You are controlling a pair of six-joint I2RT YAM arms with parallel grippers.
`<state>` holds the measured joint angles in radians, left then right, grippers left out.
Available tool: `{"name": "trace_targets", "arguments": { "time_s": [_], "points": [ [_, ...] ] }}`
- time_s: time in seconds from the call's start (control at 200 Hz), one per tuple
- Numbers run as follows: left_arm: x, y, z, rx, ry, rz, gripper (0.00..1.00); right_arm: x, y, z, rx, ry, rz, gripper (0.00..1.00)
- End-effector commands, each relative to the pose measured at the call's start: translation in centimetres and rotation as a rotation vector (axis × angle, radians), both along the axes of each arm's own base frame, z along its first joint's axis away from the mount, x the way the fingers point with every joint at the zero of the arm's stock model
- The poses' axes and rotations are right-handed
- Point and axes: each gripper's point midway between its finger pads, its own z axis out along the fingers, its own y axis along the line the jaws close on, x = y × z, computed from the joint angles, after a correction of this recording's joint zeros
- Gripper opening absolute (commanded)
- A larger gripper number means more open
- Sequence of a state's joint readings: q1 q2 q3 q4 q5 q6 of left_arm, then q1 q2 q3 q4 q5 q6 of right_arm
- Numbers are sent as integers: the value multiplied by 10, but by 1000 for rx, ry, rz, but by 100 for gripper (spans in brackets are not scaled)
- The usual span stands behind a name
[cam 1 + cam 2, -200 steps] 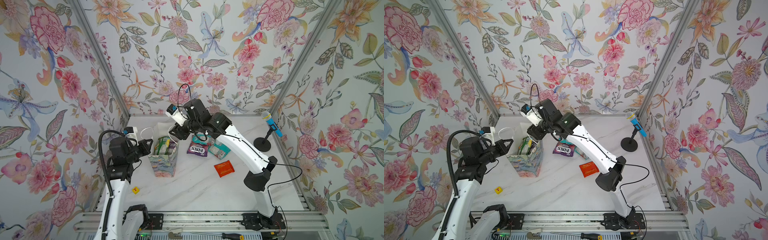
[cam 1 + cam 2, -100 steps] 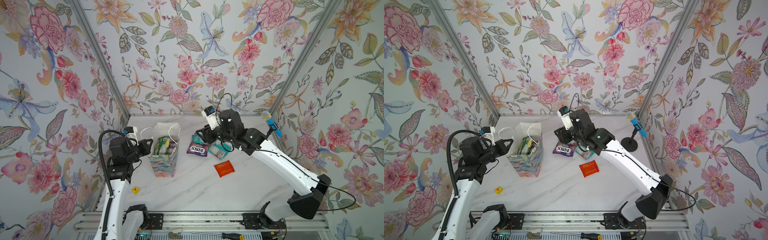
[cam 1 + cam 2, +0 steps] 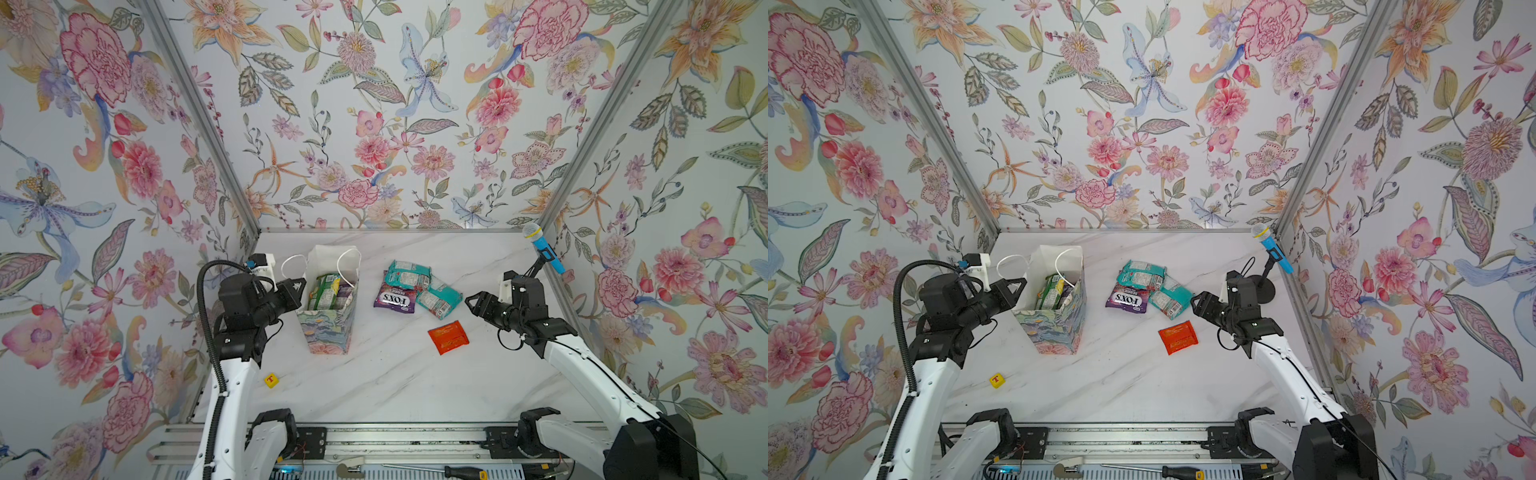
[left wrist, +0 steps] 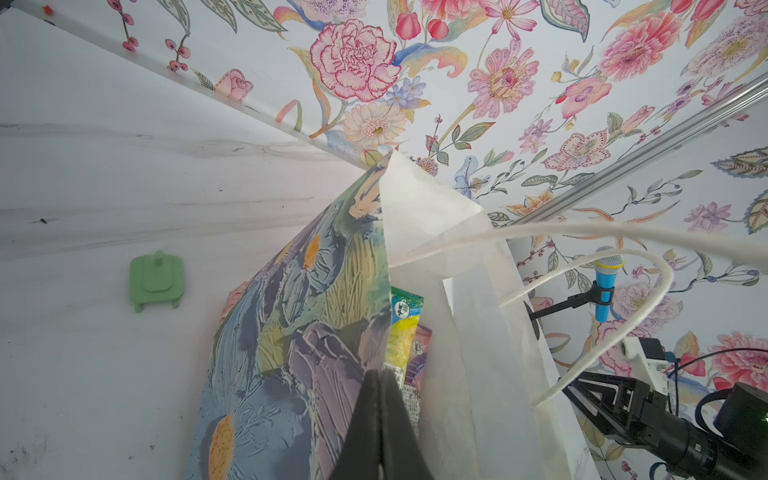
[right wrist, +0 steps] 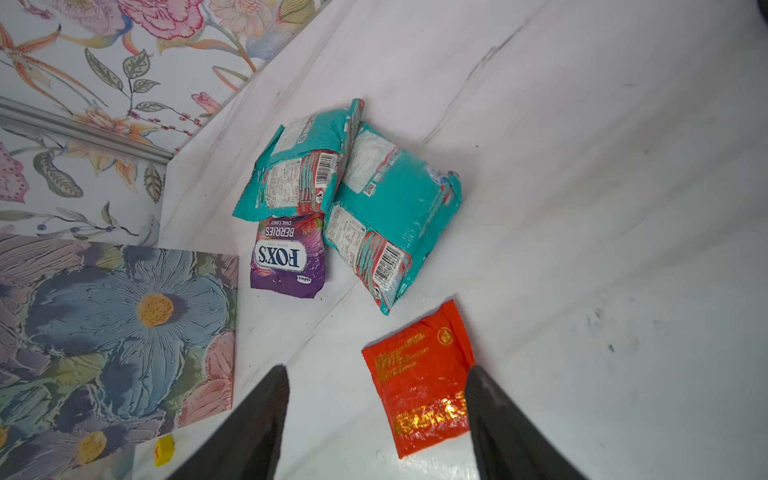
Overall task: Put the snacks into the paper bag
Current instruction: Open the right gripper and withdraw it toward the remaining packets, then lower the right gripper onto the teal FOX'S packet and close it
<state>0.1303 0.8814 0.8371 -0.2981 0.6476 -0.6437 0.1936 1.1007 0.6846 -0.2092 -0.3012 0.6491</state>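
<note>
**Four snacks left outside; right arm poised near a teal packet**

The left jaws are clenched on the rim of the paper bag, pinching its near wall, which seems meant to hold the mouth steady. The right jaws are released and empty, spread wide above the tabletop. In the right wrist view the red-orange sachet shows between them, untouched. The step in hand looks like the reach for the next snack. The next move probably calls for a descent onto the right-hand teal packet and a pinch at one edge.

The bag stands upright left of centre, with green and yellow packets inside. Beyond the sachet, one teal packet overlaps a second teal packet and the purple FOX'S packet. A white cord handle droops across the bag's mouth and could snag a packet going in. The yellow cube and the microphone stand well clear.
</note>
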Motion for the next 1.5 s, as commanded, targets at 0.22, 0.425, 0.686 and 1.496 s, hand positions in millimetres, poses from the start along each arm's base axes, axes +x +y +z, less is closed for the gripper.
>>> {"name": "trace_targets", "arguments": {
  "time_s": [0.22, 0.425, 0.686, 1.496],
  "points": [
    [-2, -4, 13, 5, -54, -25, 5, 23, 9, -19, 205, 7, -30, 76],
    [-3, -4, 15, 6, -56, -24, 4, 39, 16, -40, 260, 39, -36, 79],
    [-2, -4, 13, 6, -51, -22, 5, 53, 18, -58, 269, 61, -60, 82],
    [-2, -3, 17, 20, -53, -20, 5, 101, 59, -105, 347, 123, -45, 69]
  ]
}}
